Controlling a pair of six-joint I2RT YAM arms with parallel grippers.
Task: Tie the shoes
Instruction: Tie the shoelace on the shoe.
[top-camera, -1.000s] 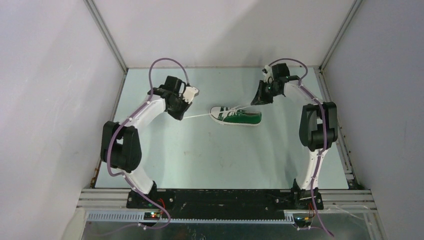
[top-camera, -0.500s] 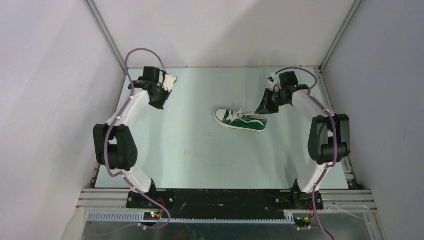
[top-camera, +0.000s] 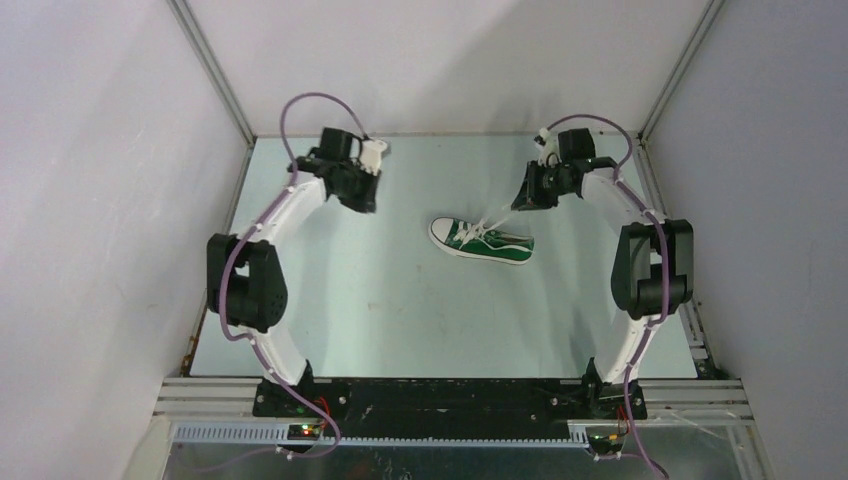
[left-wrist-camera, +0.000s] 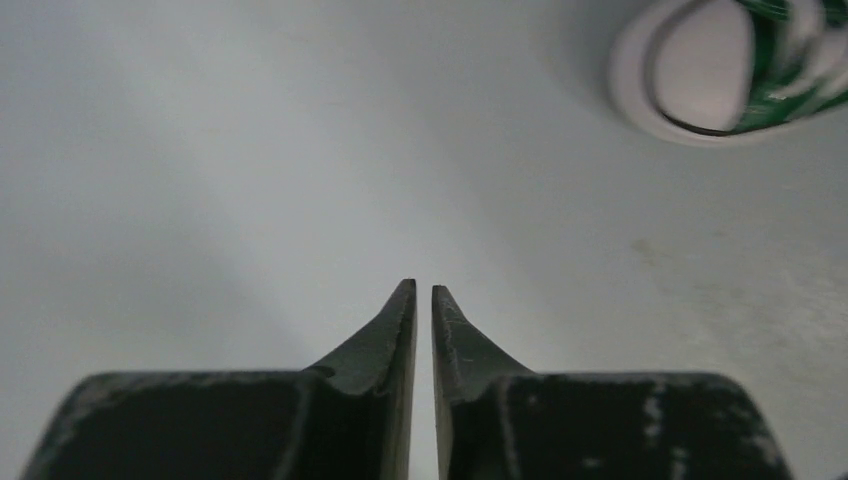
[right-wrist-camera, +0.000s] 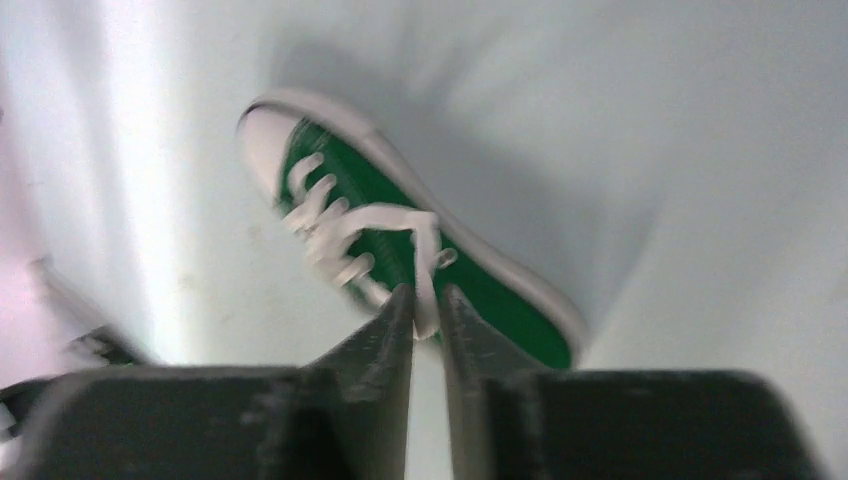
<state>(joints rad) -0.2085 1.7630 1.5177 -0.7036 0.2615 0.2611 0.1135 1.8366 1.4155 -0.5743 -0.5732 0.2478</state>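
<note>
Resting on the pale table (top-camera: 400, 310), a little right of centre and toward the far side, the green sneaker (top-camera: 482, 241) lies with its white toe cap pointing to the left arm and its heel toward the right arm. The left gripper (left-wrist-camera: 423, 290) hovers over bare table well apart from the shoe, its fingertips parted by a thin slit with nothing between them; only the toe cap shows at the upper right of its wrist view. The right gripper (right-wrist-camera: 428, 292) hangs just above the shoe's far side. A white lace (right-wrist-camera: 427, 270) rises from the eyelets and passes between its narrowly parted fingertips, but the blurred view cannot tell whether they pinch it.
</note>
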